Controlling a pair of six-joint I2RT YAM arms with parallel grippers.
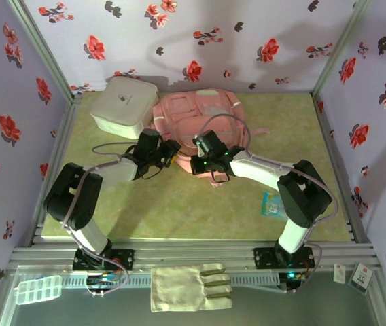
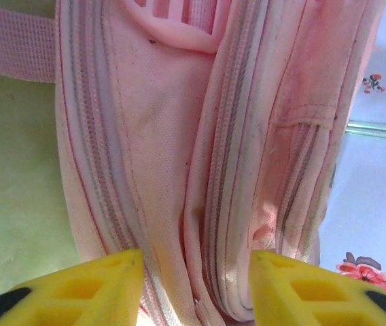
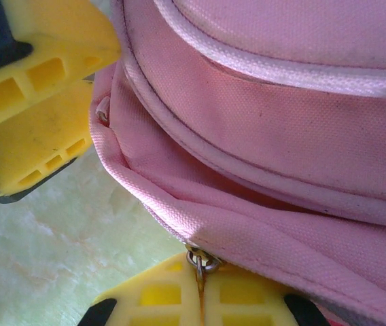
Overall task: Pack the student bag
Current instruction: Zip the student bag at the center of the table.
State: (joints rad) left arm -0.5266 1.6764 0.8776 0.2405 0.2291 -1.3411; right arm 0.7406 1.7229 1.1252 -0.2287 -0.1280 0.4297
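At the table's [image 1: 179, 204] far middle, right of the white box [image 1: 121, 105], the bag [image 1: 196, 112] is lying flat. Right gripper [image 3: 200, 292] is pinching its zip pull [image 3: 202, 261], likely for opening; left gripper [image 2: 191, 272] is straddling the near edge, jaws spread, probably bracing.

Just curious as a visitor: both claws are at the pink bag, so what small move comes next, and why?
Probably the left gripper should close on the fold of the student bag between its open fingers. The right gripper is shut on the zipper pull, so bracing the fabric should help it slide.
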